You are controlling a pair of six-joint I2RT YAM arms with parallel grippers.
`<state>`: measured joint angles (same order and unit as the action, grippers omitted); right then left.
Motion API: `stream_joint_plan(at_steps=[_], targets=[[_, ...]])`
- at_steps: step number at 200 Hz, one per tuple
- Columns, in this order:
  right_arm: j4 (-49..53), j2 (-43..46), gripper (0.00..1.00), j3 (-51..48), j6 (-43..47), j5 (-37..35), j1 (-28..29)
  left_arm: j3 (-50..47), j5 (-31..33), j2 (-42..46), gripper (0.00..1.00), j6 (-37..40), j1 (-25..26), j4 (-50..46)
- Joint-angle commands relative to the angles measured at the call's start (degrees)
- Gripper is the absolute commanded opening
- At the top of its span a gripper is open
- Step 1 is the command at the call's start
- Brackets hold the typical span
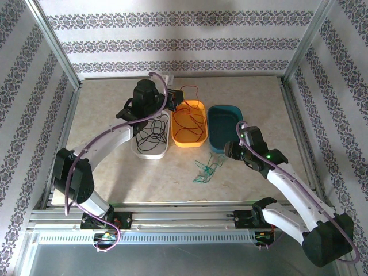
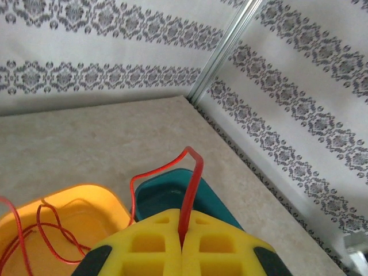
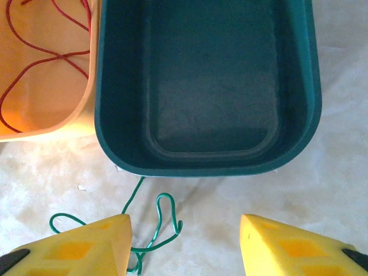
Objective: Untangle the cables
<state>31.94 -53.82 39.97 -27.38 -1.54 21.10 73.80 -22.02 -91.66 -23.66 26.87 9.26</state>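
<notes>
Thin red cable [image 2: 193, 190], thin black cable [image 1: 149, 136], thin green cable [image 1: 205, 170]. Plastic tubs: white tub [image 1: 150, 154], orange tub [image 1: 190, 145], teal tub [image 3: 207, 169]. Yellow foam fingers [image 2: 152, 247]. Mottled beige worktop [image 1: 103, 103]. White wallpaper [image 1: 172, 46] with grey floral stripes.

The red cable [image 1: 192, 118] loops in the orange tub [image 1: 185, 144] at frame centre, one strand pinched in the left tool [image 2: 183, 233]. The black cable [image 1: 150, 133] coils in the white tub [image 1: 150, 154] to its left. The green cable [image 1: 206, 169] lies tangled on the desk [image 1: 167, 178] below them.
</notes>
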Motion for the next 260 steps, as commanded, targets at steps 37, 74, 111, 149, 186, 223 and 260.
stream_joint_plan(at_steps=[37, 74, 111, 149, 186, 223, 260], targets=[[0.5, 1.5, 0.52, -0.8, -1.1, -1.5, -0.5, -6.7, 1.7, -2.1, 0.0, -4.8, -0.6, 4.0], [0.3, 0.9, 0.52, -0.6, -0.7, -1.0, -0.6, -9.4, 5.6, -3.5, 0.0, -6.9, -0.6, 1.9], [0.4, 0.6, 0.52, 0.2, -0.4, -0.9, -0.6, -4.2, 8.8, -9.7, 0.0, -7.4, -0.6, -6.0], [1.4, 1.9, 0.52, 0.6, 0.1, -1.5, -0.6, 3.7, 11.8, -16.7, 0.0, -6.5, -0.5, -15.0], [2.2, 2.5, 0.52, 0.6, 0.3, -1.9, -0.6, 11.9, 13.2, -23.2, 0.0, -4.8, 0.3, -22.4], [2.5, 3.3, 0.52, 0.4, 0.2, -2.3, -0.6, 19.4, 18.0, -28.9, 0.0, -3.4, 1.6, -30.4], [3.4, 4.2, 0.52, 0.4, 0.4, -2.7, -0.6, 25.3, 20.2, -33.6, 0.0, -2.7, 2.6, -36.9]])
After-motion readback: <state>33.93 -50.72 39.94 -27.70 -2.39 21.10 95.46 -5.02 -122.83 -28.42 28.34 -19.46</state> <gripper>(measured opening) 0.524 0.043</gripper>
